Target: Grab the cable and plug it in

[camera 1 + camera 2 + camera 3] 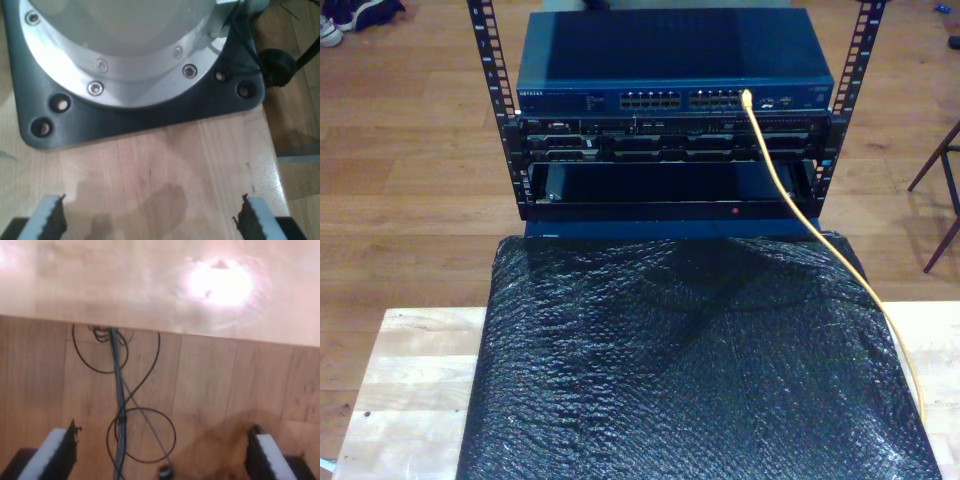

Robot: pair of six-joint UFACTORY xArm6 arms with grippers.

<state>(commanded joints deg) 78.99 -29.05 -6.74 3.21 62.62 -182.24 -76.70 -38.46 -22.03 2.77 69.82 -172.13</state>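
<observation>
Wrist views: both tools (150, 220) (165, 460) point down, seemingly released, jaws spread.

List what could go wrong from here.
The cable already runs from a port on the blue switch across the black bubble wrap; pulling it could strain that plug. My first gripper and my second gripper are open, with no yellow cable between their fingers, so a blind grasp may miss.

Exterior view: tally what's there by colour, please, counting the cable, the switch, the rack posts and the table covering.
Yellow: 1, the cable, one end plugged into the switch
Blue: 1, the switch
Black: 3, two rack posts and the bubble-wrap sheet
Total: 5
</observation>
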